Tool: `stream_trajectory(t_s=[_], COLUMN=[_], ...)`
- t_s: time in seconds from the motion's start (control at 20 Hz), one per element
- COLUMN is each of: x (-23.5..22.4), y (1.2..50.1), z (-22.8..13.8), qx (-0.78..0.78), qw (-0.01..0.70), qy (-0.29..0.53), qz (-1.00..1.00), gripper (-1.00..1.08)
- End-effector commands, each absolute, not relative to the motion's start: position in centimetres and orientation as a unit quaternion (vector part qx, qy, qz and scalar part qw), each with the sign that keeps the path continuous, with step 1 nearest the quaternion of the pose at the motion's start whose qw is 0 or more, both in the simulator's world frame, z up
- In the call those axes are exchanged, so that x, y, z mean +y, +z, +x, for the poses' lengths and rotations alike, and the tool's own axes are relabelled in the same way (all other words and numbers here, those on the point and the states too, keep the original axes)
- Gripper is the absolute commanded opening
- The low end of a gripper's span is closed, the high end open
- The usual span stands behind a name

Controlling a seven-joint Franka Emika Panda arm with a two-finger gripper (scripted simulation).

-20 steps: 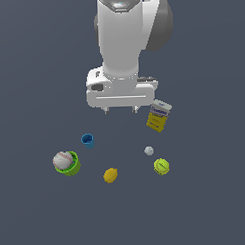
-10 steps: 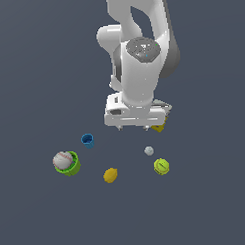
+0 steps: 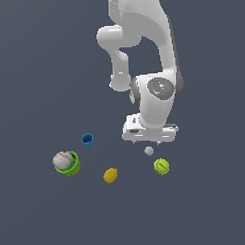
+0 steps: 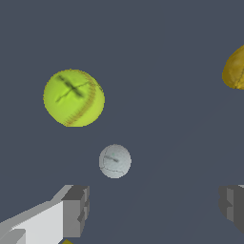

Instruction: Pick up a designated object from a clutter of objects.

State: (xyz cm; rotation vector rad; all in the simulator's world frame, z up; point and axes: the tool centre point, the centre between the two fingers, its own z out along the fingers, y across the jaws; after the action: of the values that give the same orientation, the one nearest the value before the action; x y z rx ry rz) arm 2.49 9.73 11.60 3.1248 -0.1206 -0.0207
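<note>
In the exterior view I am seeing the tiny grey-white ball [image 3: 149, 150] lying on the dark floor just below the gripper [image 3: 149, 142], which is hanging close over it without touching. Taking that ball as my landmark, the yellow-green tennis ball [image 3: 161, 166] is sitting just beside it on the exterior view's right and nearer the camera, the lemon [image 3: 110, 175] is lying well apart on the left, and the blue cup [image 3: 87, 140] is standing farther left. Beyond those, the baseball [image 3: 62, 159] is resting in the green cup [image 3: 71, 166]. The fingers' small tips are showing below the hand here, so from this view I can tell they are spread wide. In the wrist view I am seeing the fingers [image 4: 75, 209] standing wide apart, holding nothing, with the tiny grey-white ball [image 4: 115, 161] lying ahead of the gap, nearer one finger. The tennis ball [image 4: 73, 97] is sitting near it but apart, and the lemon [image 4: 234, 68] is being cut by the frame edge. Bare floor is surrounding the little ball on every side.
</note>
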Motion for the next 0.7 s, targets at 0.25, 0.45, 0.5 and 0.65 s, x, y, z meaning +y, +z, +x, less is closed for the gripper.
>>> stream_trajectory(t_s=[0.25,0.45,0.5,0.65], x=[12.1,12.5,12.5,12.5], y=[7.8,7.1,7.1,7.1], z=[2.2,2.1,2.1,2.1], qx=[-0.051,-0.053,-0.053,-0.053], qw=[0.001,0.000,0.000,0.000], qy=[-0.001,0.000,0.000,-0.001], qz=[0.999,0.999,0.999,0.999], gripper=[1.00,1.00,1.00,1.00])
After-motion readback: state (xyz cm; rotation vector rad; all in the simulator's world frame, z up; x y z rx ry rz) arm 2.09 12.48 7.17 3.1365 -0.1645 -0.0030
